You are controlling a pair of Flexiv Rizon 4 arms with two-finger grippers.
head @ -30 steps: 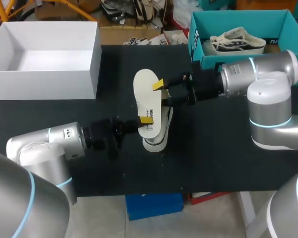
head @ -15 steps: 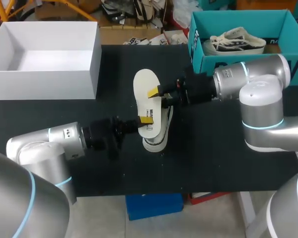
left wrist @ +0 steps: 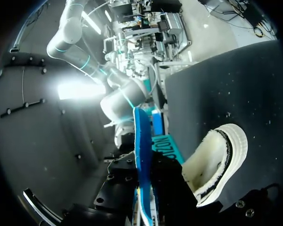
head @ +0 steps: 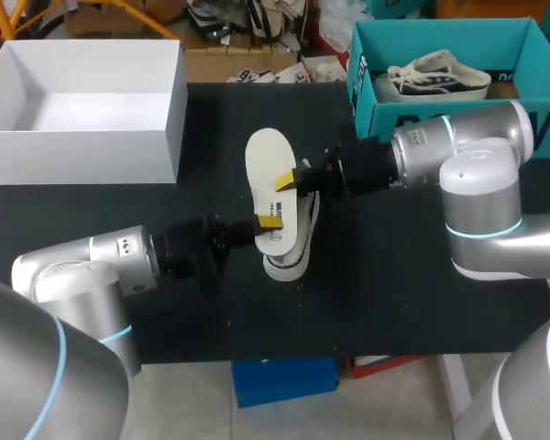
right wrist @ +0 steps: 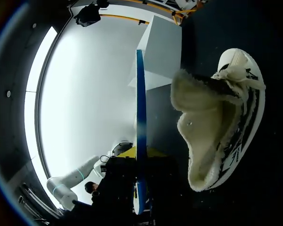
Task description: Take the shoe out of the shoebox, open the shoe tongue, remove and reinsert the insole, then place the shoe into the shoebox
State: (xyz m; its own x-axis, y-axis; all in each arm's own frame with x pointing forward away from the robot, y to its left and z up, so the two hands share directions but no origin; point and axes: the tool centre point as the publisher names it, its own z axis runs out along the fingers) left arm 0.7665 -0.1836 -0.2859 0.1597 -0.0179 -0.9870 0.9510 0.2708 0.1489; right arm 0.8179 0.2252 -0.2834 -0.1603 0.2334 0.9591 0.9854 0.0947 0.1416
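At the left tool [head: 270, 222], coming in low from the desk's near left: pressed onto the near end of the insole [head: 268, 174], one yellow tip showing flat against its white face. Left wrist view: insole [left wrist: 142, 155] seen edge-on, blue underside, running down between the dark finger bodies. Insole held off the desk, tilted, its far end raised. Right tool [head: 286, 181] reaches in from the right and sits at the insole's right edge, about midway along; yellow tip against that edge, but whether it pinches the insole I cannot tell. Right wrist view: insole [right wrist: 140, 141] again edge-on, straight ahead of the tool. Shoe [head: 293, 252] lies on the black desk [head: 367, 293] just under and right of the insole, pale sole, fleecy lining open in both wrist views [left wrist: 217, 165] [right wrist: 217, 127]. White box [head: 82, 156] stands at the far left, well apart. Teal box [head: 362, 64] at the far right holds a second shoe [head: 435, 75].
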